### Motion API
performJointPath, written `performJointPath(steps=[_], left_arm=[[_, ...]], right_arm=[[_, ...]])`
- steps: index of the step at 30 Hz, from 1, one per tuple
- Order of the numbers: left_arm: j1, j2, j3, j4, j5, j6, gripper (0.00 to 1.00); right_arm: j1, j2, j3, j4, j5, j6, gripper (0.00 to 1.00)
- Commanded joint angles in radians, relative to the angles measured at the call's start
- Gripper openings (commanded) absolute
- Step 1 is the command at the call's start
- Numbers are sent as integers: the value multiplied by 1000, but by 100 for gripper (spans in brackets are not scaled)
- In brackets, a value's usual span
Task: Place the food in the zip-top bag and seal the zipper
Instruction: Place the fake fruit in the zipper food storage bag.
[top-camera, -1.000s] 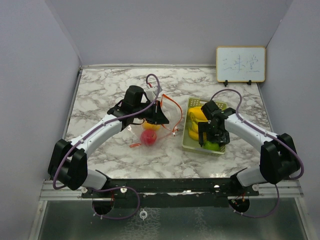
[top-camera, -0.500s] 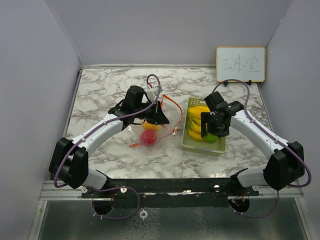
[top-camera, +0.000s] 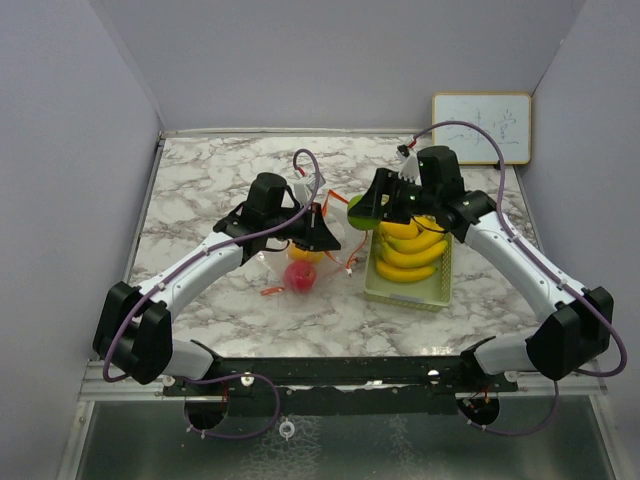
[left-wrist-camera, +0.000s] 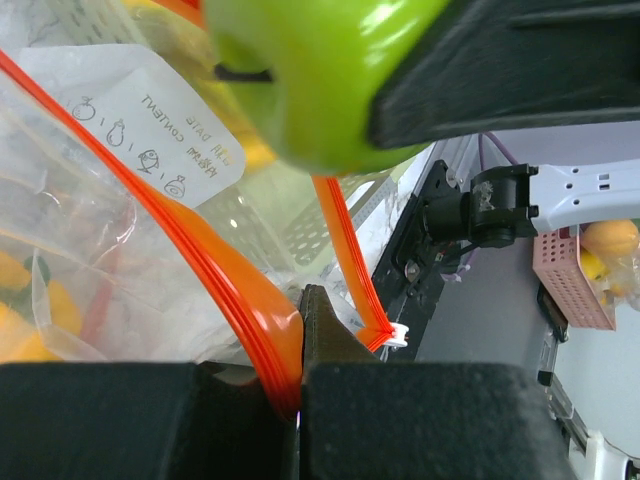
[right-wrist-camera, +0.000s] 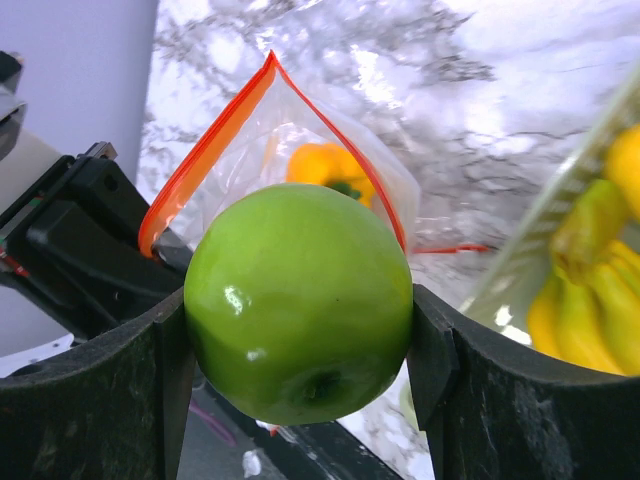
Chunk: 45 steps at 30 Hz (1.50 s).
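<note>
- Green apple: smooth plastic, shining glossy and catching white highlights.
- Zip-top bag: thin clear film, crinkling and glinting.
- Zipper strip: orange plastic, showing fine ribs and a soft sheen.
- Right gripper: fingers showing matt black, grainy plastic.
- Left gripper: reading as matt black and smoother.
- Bananas: gleaming as glossy yellow plastic.
- Tray: pale green perforated plastic, giving a dull sheen.
- Table: marble-patterned top, looking smooth and faintly reflecting light.
- Left arm shell: white and smooth, shining lightly.
</note>
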Motion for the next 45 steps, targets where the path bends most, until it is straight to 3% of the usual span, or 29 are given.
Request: performJointPath(steps=[1,4,6,10,14,16,18,24,32,38,45], left_arm=[[-7,-35,-3,40,32,0,0],[-7,-36,-1,38,30,4,0],[-7,-34,4,38,30,3,0],[-7,-26,12,49,29,-4,0],[-7,0,19,77,30,-15,0],[-9,19,32,89,35,-21,0],[-10,31,45,96,36,-24,0],[-13,51,55,98,35,-24,0],[-13,28,48,55,25,-3,0],[-14,17,34,56,21,-3,0],[-13,28,36,48,29,9,0]], right_arm=[[3,36,-23,267,-145,109,61],[8,77,-3,243,-126,113,60],[19,107,41,136,-36,83,61],[45,160,128,-22,105,4,76],[76,185,171,-42,129,-15,79],[102,208,215,-96,184,-32,85],[114,229,263,-154,226,-55,99],[120,206,272,-181,273,-81,100],[66,166,289,-324,597,-138,99],[-45,193,185,-262,581,-224,100],[-95,271,69,-88,550,-363,98]])
